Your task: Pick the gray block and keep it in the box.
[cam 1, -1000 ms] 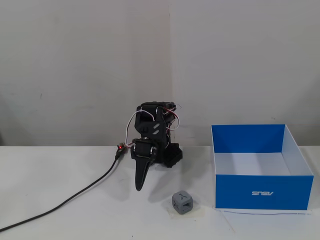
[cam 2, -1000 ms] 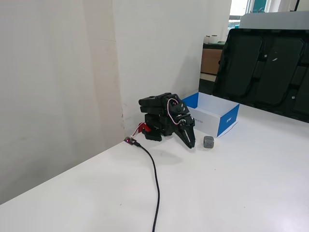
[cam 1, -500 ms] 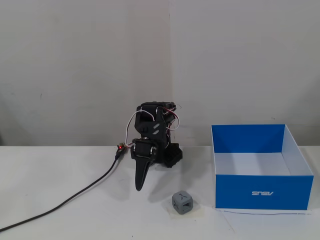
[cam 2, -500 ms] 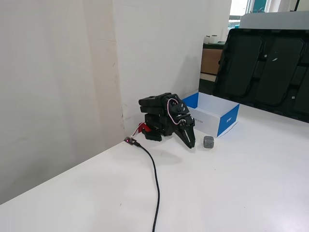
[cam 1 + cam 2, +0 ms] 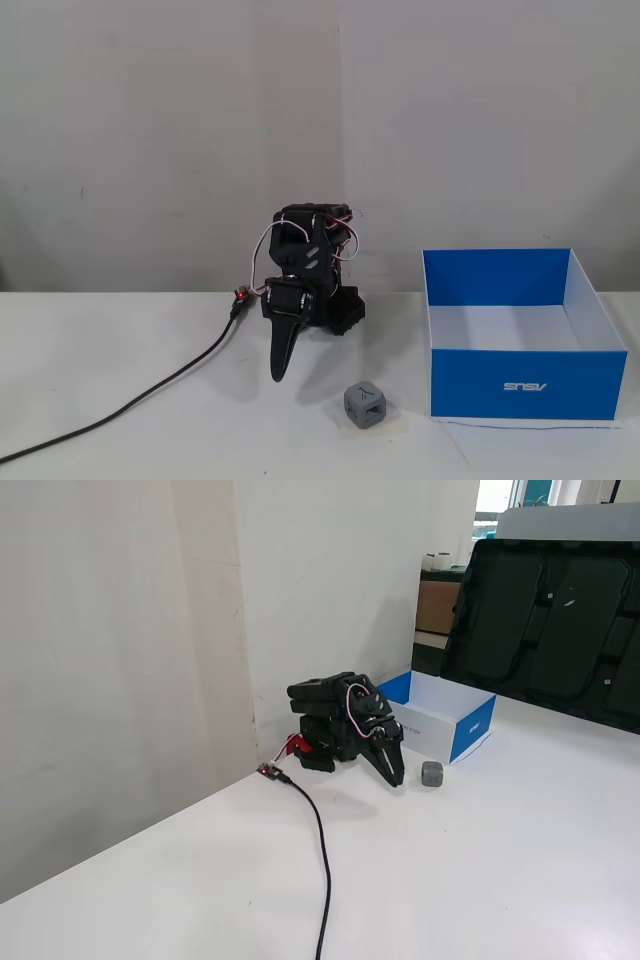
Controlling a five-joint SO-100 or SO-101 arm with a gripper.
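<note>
The gray block (image 5: 366, 405), probably light and rigid, best pinched across two flat opposite faces, is sitting on the counter (image 5: 140, 440) just left of the box (image 5: 525, 385), while the folded arm's tool (image 5: 278, 372) is pointing down, seemingly closed and empty.

Nothing has changed since the earlier pictures; no thing has moved.

Gray block (image 5: 367, 405) on the table beside open blue box (image 5: 524, 385)

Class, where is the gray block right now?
In a fixed view, the gray block sits on the table, between the gripper and the blue box.
</note>
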